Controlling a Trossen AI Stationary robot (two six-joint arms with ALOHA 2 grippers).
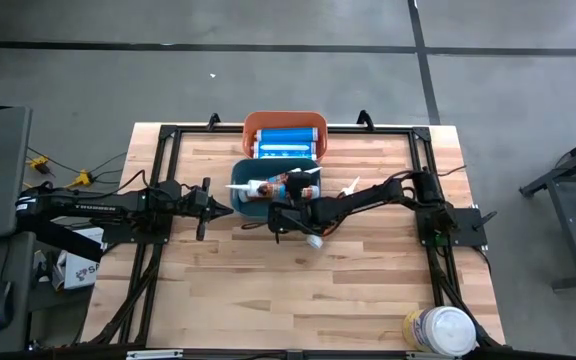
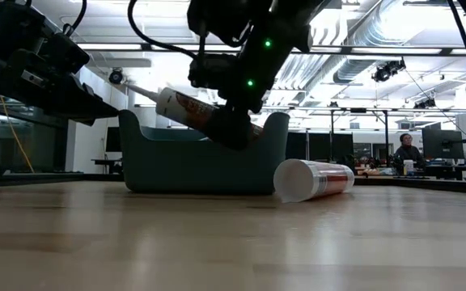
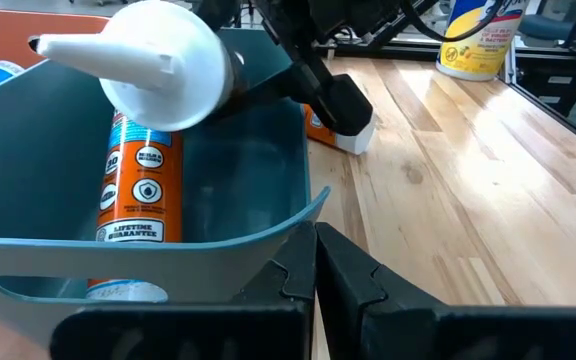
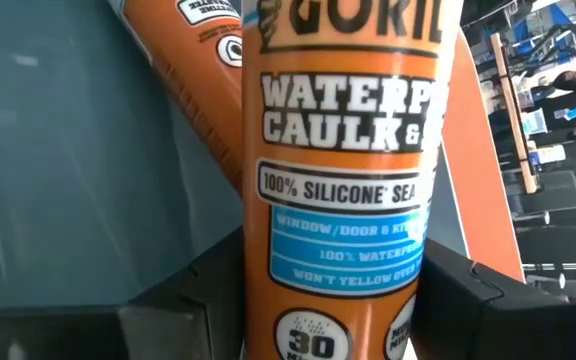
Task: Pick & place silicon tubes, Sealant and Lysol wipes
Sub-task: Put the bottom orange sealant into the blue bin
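Observation:
My right gripper (image 1: 288,205) is shut on an orange caulk tube (image 4: 343,150) over the teal bin (image 1: 253,170). A second orange tube (image 3: 138,190) lies in that bin. A third tube (image 2: 314,179) lies on its side on the table just right of the bin, its white end toward the near edge. Blue tubes (image 1: 286,140) lie in the orange bin (image 1: 258,122) behind. The Lysol wipes canister (image 1: 438,330) stands at the table's near right corner. My left gripper (image 1: 228,210) is shut and empty, just left of the teal bin. My right gripper pinches the tube's round body (image 4: 338,290) between its two fingers (image 4: 478,310), which lie across the tube. It comes from the table's right, slanting down. The tube is tilted, its white nozzle end (image 2: 156,101) higher and pointing toward the table's left, above the bin's rim.
The two bins stand together at the table's far middle. A black frame (image 1: 168,135) runs around the table top. Bare wood lies toward the near edge. A person (image 2: 407,149) sits in the room far behind the table.

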